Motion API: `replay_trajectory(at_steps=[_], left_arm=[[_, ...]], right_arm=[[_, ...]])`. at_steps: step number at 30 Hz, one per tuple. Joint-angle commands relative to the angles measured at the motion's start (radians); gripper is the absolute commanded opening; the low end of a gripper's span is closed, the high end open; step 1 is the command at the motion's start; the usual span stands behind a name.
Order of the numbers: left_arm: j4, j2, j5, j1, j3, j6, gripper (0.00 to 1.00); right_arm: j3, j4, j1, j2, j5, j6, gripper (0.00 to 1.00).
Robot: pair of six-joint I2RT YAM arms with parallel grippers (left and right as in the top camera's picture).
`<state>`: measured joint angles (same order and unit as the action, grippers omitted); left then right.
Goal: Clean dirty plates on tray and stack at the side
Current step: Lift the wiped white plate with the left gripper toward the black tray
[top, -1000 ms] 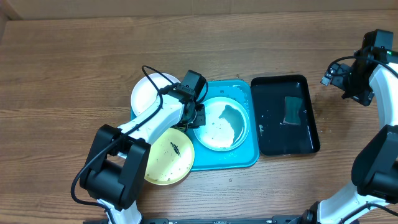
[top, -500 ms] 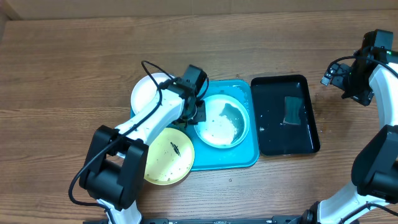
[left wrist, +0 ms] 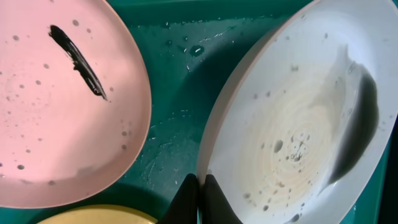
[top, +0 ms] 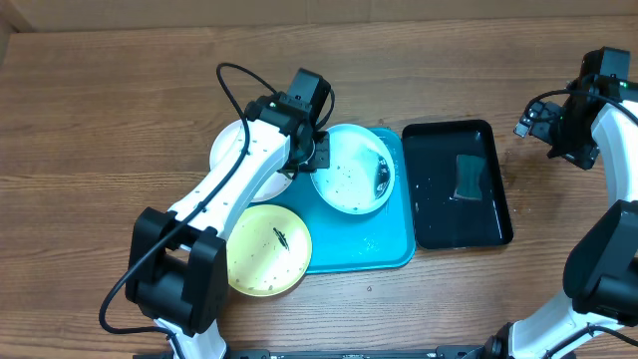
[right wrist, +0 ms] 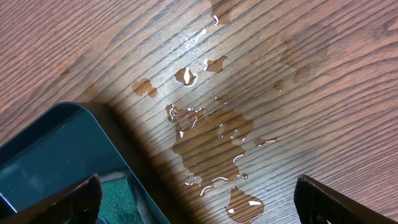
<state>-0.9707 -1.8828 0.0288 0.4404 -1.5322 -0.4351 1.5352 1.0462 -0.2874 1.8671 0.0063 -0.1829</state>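
My left gripper [top: 317,157] is shut on the left rim of the pale blue-green plate [top: 351,172] and holds it tilted over the teal tray [top: 371,244]. Dark water has pooled at the plate's right side. In the left wrist view the fingers [left wrist: 199,200] pinch that rim [left wrist: 292,124]. The white plate [top: 231,148] lies at the tray's back-left; it looks pinkish with a dark smear in the left wrist view [left wrist: 62,112]. The yellow-green plate [top: 264,251] lies at the tray's front-left. My right gripper [top: 558,125] is open and empty.
A glossy black tray [top: 439,224] with a green sponge [top: 469,178] stands right of the teal tray. The right wrist view shows its corner [right wrist: 56,149], the sponge [right wrist: 118,199] and a water puddle [right wrist: 211,137] on the wooden table.
My left gripper has lifted the pale blue-green plate's rim and moved it toward the back. The plate now tilts, and its dark water has run to the right side. The right arm has not moved.
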Motion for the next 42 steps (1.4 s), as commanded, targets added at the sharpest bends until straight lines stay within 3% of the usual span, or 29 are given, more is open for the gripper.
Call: replay_trajectory(at_steps=[1, 12, 26, 35, 42], left_arm=[[-0.03, -0.004, -0.011, -0.002, -0.071, 0.021, 0.04], [-0.044, -0.004, -0.01, -0.001, -0.127, 0.008, 0.04], [0.172, -0.004, -0.05, 0.154, -0.127, -0.015, 0.04], [0.269, -0.004, -0.303, 0.329, -0.127, 0.004, 0.04], [0.326, -0.004, -0.649, 0.483, -0.127, 0.096, 0.04]], right_arm=[[0.022, -0.005, -0.003, -0.023, 0.0, -0.005, 1.0], [0.022, -0.005, -0.003, -0.023, 0.0, -0.004, 1.0], [0.022, -0.005, -0.003, -0.023, 0.0, -0.004, 1.0], [0.022, -0.005, -0.003, -0.023, 0.0, -0.004, 1.0], [0.022, -0.005, -0.003, -0.023, 0.0, -0.004, 1.0]])
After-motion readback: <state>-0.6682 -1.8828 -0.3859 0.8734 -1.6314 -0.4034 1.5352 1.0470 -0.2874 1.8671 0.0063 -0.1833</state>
